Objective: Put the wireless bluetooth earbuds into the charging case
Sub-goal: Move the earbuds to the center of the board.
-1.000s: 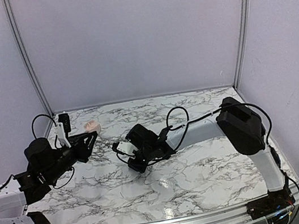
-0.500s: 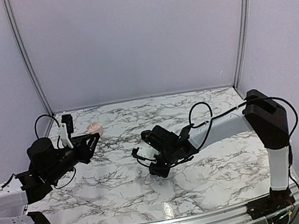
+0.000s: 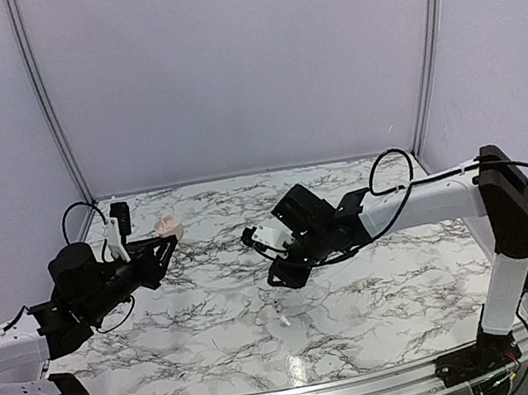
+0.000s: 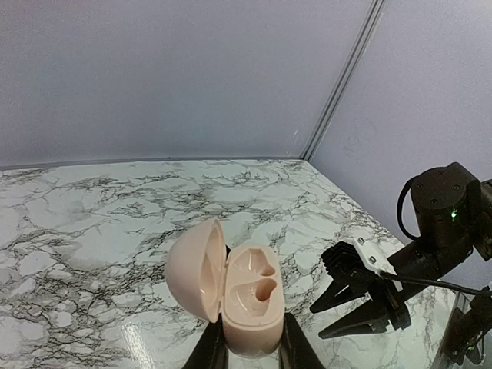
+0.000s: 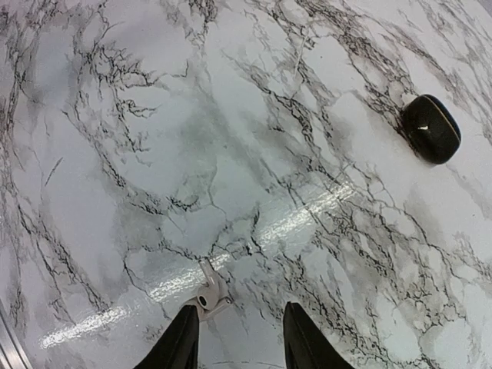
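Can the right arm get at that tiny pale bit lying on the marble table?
Probably yes. The tiny pale stemmed piece lies bare on the marble table, just ahead of the right gripper, its fingers parted, nothing in the way.

R gripper (image 3: 278, 278) swung rightward, away from centre-left; jaws, shut before, now parted.

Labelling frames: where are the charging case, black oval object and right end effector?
charging case (image 4: 246, 309): left wrist view, base below the wells.
black oval object (image 5: 430, 129): right wrist view, top centre.
right end effector (image 5: 240, 311): right wrist view, midway between fingertips.
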`<state>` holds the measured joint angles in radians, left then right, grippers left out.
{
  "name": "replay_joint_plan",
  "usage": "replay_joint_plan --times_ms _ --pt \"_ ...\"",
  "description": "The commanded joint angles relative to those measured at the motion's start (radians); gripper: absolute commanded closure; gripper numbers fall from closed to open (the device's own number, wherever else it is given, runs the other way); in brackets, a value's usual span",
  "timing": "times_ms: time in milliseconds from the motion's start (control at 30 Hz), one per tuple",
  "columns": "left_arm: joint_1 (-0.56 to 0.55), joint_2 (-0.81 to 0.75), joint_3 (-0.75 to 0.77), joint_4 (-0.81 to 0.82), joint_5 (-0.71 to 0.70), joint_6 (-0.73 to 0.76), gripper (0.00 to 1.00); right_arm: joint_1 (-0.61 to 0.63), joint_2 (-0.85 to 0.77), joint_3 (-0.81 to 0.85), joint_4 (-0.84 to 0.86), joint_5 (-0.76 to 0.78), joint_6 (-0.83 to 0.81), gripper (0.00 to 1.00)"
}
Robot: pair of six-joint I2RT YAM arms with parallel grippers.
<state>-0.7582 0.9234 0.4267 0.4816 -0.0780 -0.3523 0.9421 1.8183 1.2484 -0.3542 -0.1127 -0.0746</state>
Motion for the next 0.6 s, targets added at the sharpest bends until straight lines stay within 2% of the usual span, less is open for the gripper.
replay_joint_plan --times_ms 0,233,567 --pt "0.005 -0.006 0.014 0.022 0.013 0.004 1.00 -0.008 -0.001 -0.006 -0.013 -0.044 0.030 0.61" --pt "0.006 0.000 0.014 0.022 0.018 0.003 1.00 0.012 0.035 -0.006 0.010 -0.036 0.056 0.53" --pt "0.005 0.003 0.017 0.024 0.017 0.004 1.00 0.067 0.111 0.036 -0.050 0.094 0.039 0.47"
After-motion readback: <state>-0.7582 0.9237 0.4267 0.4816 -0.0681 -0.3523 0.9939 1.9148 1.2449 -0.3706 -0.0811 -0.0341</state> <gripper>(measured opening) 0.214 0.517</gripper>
